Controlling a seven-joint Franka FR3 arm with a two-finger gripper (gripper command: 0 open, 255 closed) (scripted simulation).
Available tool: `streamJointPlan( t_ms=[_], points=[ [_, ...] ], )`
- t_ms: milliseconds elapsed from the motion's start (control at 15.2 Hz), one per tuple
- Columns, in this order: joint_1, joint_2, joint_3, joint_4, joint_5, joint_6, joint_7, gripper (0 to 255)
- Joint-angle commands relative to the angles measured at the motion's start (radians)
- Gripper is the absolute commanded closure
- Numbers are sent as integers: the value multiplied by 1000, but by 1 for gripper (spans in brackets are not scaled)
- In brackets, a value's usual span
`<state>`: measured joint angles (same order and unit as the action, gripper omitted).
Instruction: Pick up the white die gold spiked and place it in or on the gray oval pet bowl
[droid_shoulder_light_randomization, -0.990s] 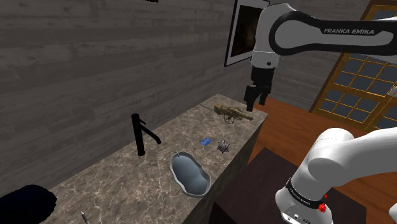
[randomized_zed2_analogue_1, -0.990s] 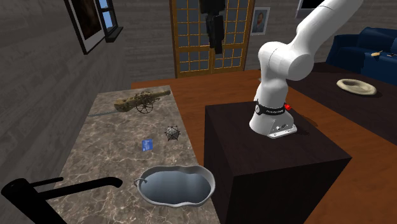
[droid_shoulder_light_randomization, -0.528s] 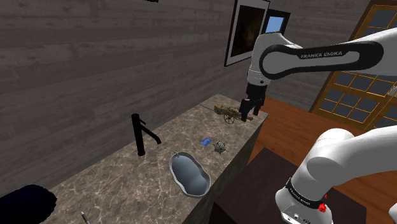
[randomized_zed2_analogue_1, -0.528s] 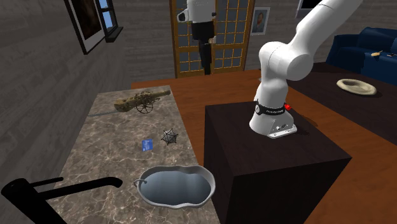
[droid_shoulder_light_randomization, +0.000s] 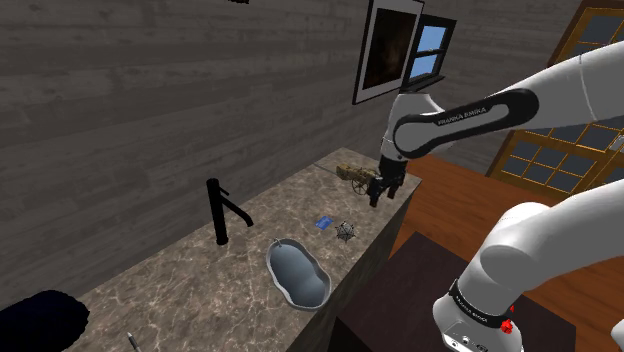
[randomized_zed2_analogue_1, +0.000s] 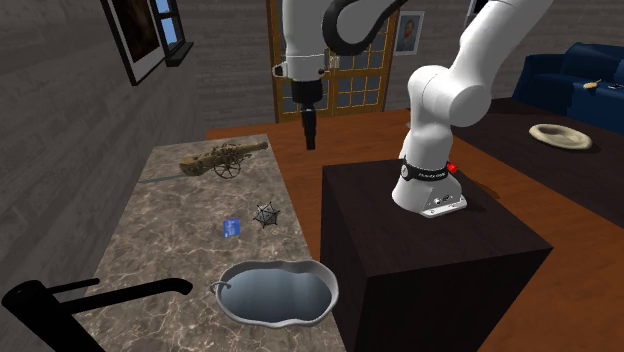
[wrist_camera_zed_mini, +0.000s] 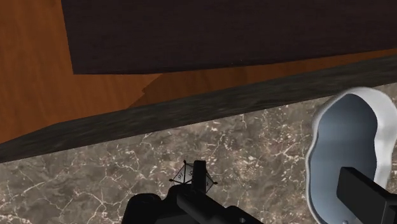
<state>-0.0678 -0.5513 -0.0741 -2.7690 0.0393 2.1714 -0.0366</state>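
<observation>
Released, jaws apart: all-black two-finger tool (droid_shoulder_light_randomization: 378, 192), hanging over the brown marbled table (droid_shoulder_light_randomization: 180, 290). Below it, well apart, small white faceted die (wrist_camera_zed_mini: 185, 174) with dark edges, spiked corners, printed numbers. Past the die, grey oval wavy-rimmed pet bowl (droid_shoulder_light_randomization: 298, 273).

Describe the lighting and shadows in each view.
Shoulder view: dim overall, the plank wall murky, the window the brightest patch. Second exterior view: evenly lit; no strong shadow shows under the spiked die on the marble counter. Wrist view: a darker wedge of shadow lies on the wooden floor; the bowl shades to blue-grey inside.
</observation>
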Motion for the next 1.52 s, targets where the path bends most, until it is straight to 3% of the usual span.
streamJointPlan(
  t_ms=[0, 264, 462, 594, 792, 924, 1122, 1452],
  points=[
    [-4, 84, -22, -8, 5, 107, -26, 0],
    [0, 248, -68, -16, 41, 299, -91, 0],
    [19, 388, -106, 0, 108, 434, -167, 0],
    [37, 487, -128, 23, 189, 514, -243, 0],
    [47, 639, -129, 77, 375, 610, -406, 0],
    [15, 740, -89, 126, 515, 657, -528, 0],
    [-74, 882, 1, 213, 683, 715, -686, 0],
    [-135, 981, 78, 264, 767, 770, -765, 0]
  ],
)
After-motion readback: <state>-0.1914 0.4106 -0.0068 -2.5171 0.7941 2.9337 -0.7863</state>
